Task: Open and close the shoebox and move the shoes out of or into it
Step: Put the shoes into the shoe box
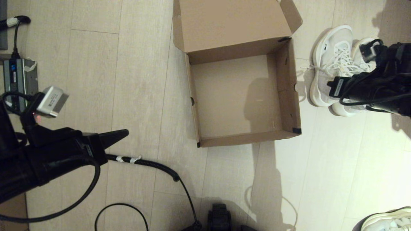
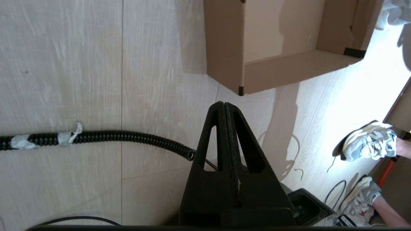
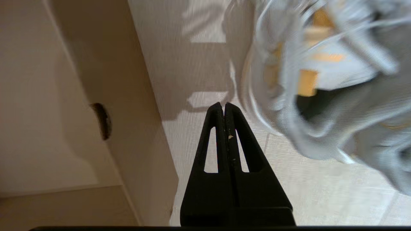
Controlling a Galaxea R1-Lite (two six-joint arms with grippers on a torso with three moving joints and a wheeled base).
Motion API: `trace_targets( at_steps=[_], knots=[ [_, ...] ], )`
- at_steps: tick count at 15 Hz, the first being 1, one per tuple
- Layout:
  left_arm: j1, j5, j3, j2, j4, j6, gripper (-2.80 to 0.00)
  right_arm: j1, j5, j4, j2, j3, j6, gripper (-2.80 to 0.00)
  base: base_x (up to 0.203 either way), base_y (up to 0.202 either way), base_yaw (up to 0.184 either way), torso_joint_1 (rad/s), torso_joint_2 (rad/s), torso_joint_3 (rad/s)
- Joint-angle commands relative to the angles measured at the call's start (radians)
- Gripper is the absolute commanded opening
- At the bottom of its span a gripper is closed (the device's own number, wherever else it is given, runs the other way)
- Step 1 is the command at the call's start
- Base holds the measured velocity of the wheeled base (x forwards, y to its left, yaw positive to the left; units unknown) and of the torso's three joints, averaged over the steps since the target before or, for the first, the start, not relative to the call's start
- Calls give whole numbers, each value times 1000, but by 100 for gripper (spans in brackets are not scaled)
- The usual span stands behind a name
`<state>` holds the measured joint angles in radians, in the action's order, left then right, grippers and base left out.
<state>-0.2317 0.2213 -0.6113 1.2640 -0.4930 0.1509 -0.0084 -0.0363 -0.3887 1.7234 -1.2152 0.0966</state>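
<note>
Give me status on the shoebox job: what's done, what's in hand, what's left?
Done: the shoebox lies open, lid folded back, nothing inside it.
In hand: nothing gripped. The right gripper hangs over the floor between box and shoes, jaws closed and empty. The left gripper is parked off the box's near left corner, also closed.
Left: both shoes sit on the floor right of the box; they likely go in, then the lid closes.

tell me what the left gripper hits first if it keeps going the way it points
Probably the shoebox. The left gripper, fingers pressed shut, aims at the box's near corner in its wrist view. Height is unclear, so it may meet the floor just short of the corner.
</note>
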Motion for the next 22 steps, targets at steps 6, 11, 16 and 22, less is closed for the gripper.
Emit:
trace_targets(
  at_steps=[6,11,16,22],
  knots=[
    [0,3,1,1,-4,1,-280,104,2,-18,111,53,48,-280,0,0,0,0,0,0],
    [2,3,22,-2,-6,3,-280,192,53,-127,76,182,81,-280,0,0,0,0,0,0],
    [2,3,42,-15,-12,3,-280,206,57,-125,27,249,108,-280,0,0,0,0,0,0],
    [5,3,45,-28,-8,3,-280,282,73,-129,-48,342,118,-280,0,0,0,0,0,0]
  ],
)
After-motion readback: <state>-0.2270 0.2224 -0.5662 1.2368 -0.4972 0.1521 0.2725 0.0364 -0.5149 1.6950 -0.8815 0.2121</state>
